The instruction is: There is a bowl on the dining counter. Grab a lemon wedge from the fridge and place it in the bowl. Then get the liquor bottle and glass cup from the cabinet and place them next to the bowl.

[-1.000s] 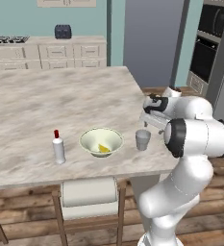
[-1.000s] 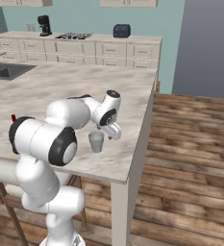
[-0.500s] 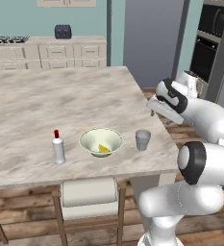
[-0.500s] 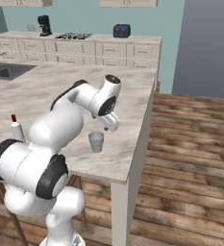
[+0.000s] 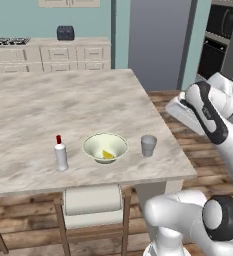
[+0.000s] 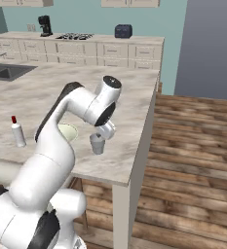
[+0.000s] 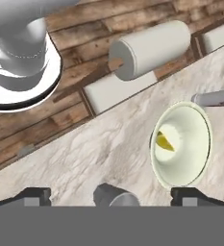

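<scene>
Pale cream-green bowl (image 5: pixel 105 147), yellow lemon wedge (image 5: pixel 108 154), red-capped white bottle (image 5: pixel 61 154), translucent grey cup (image 5: pixel 148 145), beige-grey marbled counter (image 5: pixel 63 105).

Kitchen, stove (image 5: pixel 8 41), sink (image 6: pixel 5 73), fridge (image 5: pixel 160 42)

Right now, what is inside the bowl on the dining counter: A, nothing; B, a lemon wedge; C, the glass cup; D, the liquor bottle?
B: a yellow lemon wedge lies in the bowl, while the glass cup and liquor bottle stand beside it.
</scene>
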Robot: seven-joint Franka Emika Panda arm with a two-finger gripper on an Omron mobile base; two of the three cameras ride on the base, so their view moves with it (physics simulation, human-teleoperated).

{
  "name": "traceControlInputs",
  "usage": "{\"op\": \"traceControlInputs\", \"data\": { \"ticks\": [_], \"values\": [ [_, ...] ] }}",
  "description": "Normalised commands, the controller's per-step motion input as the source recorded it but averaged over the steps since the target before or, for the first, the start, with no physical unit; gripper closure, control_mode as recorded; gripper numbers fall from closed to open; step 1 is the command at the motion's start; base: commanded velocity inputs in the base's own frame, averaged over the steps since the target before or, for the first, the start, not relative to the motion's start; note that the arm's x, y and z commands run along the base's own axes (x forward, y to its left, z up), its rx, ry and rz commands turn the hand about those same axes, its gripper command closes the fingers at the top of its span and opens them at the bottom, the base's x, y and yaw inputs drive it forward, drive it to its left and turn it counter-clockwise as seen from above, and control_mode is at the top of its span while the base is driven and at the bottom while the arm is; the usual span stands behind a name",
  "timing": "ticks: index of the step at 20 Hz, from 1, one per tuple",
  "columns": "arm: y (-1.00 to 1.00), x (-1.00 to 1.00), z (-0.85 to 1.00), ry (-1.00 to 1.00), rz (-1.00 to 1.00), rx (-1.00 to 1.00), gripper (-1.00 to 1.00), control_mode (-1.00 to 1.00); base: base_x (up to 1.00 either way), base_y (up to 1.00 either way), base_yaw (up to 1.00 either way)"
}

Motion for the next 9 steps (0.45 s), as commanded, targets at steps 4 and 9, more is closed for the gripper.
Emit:
{"op": "traceControlInputs", "data": {
  "ticks": [4,9],
  "values": [
    [0.30,-1.00,0.31,-0.18,0.00,-0.01,-1.00,-1.00,0.00,0.00,0.00],
    [0.23,-0.71,0.00,-0.12,0.00,-0.03,-1.00,-1.00,0.00,0.00,0.00]
  ]
}}
